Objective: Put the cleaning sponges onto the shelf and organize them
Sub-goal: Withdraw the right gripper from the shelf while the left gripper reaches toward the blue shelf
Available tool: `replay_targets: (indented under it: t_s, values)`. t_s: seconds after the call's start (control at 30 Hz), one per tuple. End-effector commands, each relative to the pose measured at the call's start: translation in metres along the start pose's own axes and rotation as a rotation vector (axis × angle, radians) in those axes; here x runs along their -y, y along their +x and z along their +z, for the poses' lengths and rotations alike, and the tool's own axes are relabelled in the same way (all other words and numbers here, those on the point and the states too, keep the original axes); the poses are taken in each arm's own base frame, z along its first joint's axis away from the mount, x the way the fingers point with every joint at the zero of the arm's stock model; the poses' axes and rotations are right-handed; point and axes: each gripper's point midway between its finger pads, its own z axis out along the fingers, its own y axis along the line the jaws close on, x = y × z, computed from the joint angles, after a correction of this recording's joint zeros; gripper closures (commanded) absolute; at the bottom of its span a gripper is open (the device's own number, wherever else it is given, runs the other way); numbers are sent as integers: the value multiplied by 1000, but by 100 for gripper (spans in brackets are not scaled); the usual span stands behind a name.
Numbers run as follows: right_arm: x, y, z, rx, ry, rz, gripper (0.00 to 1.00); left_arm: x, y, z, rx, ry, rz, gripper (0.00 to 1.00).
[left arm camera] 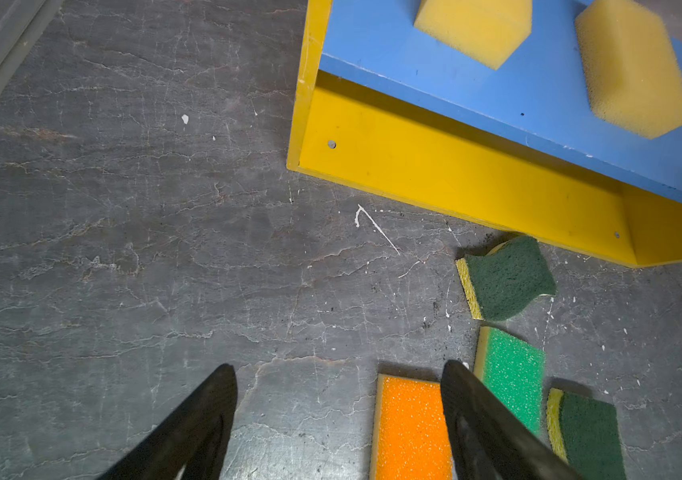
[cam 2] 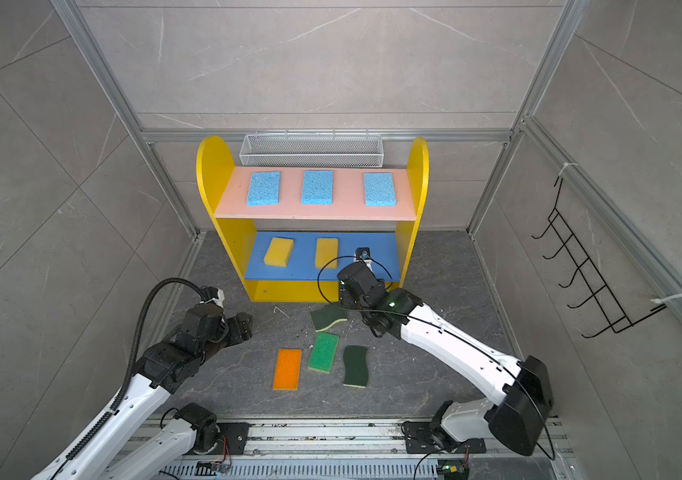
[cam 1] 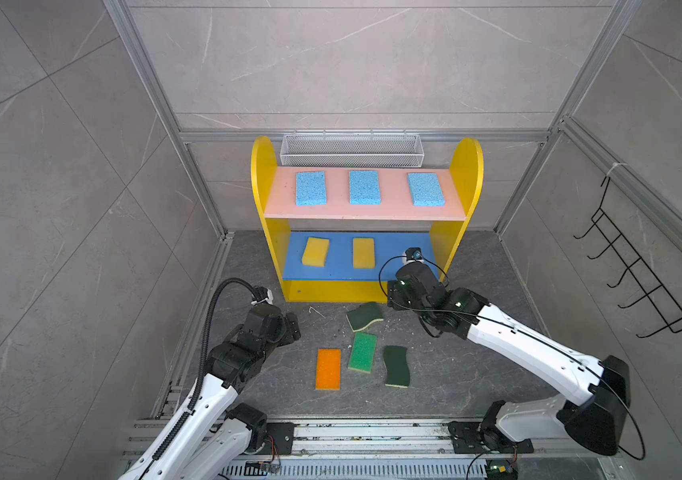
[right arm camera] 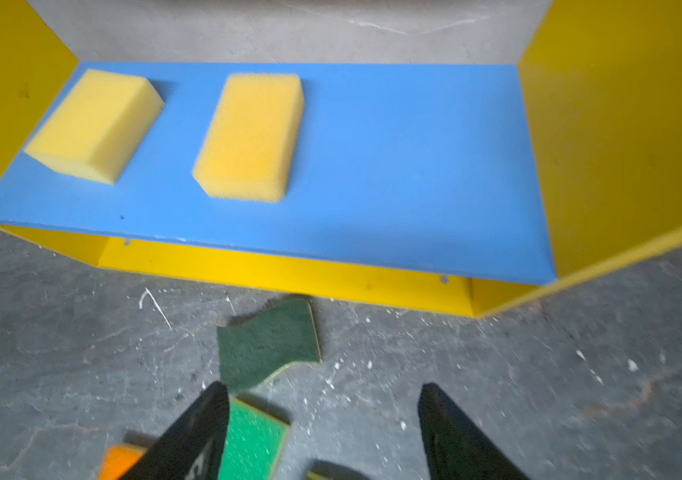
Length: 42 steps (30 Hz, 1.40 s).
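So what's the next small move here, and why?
Probably draw the right jaws, which are open and empty, back from the shelf toward the front right, leaving the wavy dark-green sponge just ahead of them at the front of the shelf. The blue sponges already fill the pink board. The blue board has bare space beside the two yellow sponges.

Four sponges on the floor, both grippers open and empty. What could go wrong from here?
1. The wavy sponge by the shelf nearly touches the bright green sponge; gripping one may drag the other.
2. It lies close to the shelf's bottom front, so the right gripper might bump the shelf.
3. The left gripper hovers near the orange sponge in the same cluster; the arms could collide.
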Motion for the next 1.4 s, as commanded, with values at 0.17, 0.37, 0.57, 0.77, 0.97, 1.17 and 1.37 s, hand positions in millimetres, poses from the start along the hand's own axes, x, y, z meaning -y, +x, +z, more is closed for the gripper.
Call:
replay_targets:
  t_s: [0.17,0.37,0.57,0.77,0.97,1.17,1.37]
  values:
    - [52,88,-20,-178,64,109,24,-1,14,-3,-51,7,-26,22]
    - [62,143,-20,-301,37,175,24,-1,23,1,-71,4,-53,24]
    - [61,163,-20,-346,3,191,24,17,17,3,-54,-13,10,27]
    - [55,179,-15,-379,-29,204,24,54,-11,8,18,12,68,29]
    - [52,173,-17,-358,-50,172,24,91,-54,23,111,15,131,29]
    - [53,174,-20,-354,-63,160,23,117,-90,44,194,-25,200,28]
    - [49,175,-19,-355,-86,164,23,123,-106,78,136,-106,191,22]
